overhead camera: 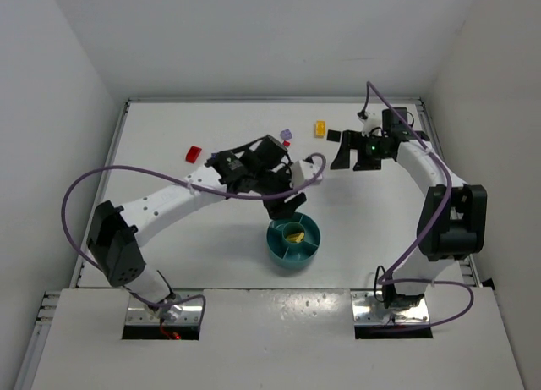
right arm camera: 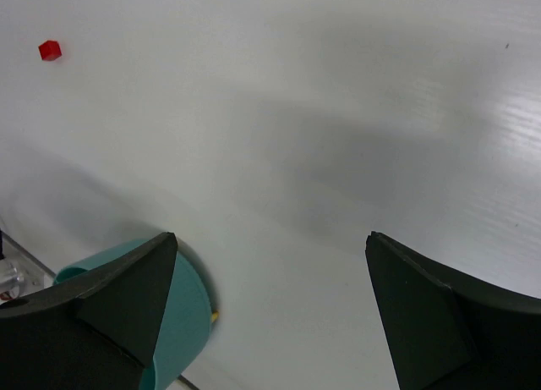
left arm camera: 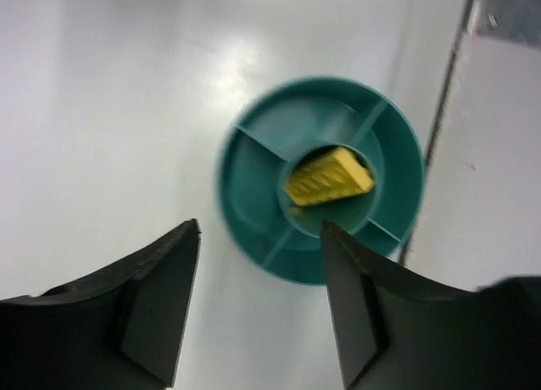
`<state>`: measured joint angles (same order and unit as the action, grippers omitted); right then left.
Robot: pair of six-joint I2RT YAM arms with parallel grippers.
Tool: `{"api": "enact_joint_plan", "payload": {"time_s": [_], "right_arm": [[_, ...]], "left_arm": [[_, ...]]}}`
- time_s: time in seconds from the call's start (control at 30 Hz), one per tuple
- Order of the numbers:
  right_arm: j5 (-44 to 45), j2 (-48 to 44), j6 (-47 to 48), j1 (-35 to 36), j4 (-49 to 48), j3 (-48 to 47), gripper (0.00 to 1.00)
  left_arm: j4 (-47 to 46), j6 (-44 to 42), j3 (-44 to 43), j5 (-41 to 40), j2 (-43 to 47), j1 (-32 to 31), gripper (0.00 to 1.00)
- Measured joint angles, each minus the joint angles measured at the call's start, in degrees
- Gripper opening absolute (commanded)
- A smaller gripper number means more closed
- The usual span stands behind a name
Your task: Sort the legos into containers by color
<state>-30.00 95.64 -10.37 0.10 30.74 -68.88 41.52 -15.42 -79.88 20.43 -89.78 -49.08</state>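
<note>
A red brick [overhead camera: 193, 153] lies on the table [overhead camera: 169, 119] well beyond the dish and to its left. The left arm [overhead camera: 169, 200] stretches low from its base toward the dish [overhead camera: 275, 248], wrist bent down. The left gripper [overhead camera: 283, 211] hangs over the dish's far rim, jaws apart and empty. A yellow brick [overhead camera: 294, 235] lies in the dish's centre well. Beyond the dish lie a lilac brick [overhead camera: 286, 134], another yellow brick [overhead camera: 320, 129] and a black brick [overhead camera: 333, 136]. The right arm [overhead camera: 439, 183] arches up right of the dish, and the right gripper [overhead camera: 355, 162], beyond it, has wide empty jaws.
</note>
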Motion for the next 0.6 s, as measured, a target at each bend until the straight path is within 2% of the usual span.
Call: {"api": "enact_joint_plan", "payload": {"time_s": [0.07,0.17,0.33,0.6], "right_arm": [[0.5,1.7,0.3,0.2,0.0,-2.2,0.93],[2.8,5.2,0.4,0.7,0.3,-7.1,0.93],[9.3,16.3,0.5,2.7,0.8,-23.5,0.93],[21.5,35.7,0.2,9.3,2.9,-49.9,0.93]], "left_arm": [[-0.1,0.9,-3.4,-0.2,0.3,2.9,0.86],[-1.2,2.3,-7.9,-0.8,1.5,8.9,0.92],[-1.9,3.9,-10.8,-1.6,3.6,16.9,0.95],[-2.2,7.0,-8.7,-2.4,6.3,26.3,0.97]]}}
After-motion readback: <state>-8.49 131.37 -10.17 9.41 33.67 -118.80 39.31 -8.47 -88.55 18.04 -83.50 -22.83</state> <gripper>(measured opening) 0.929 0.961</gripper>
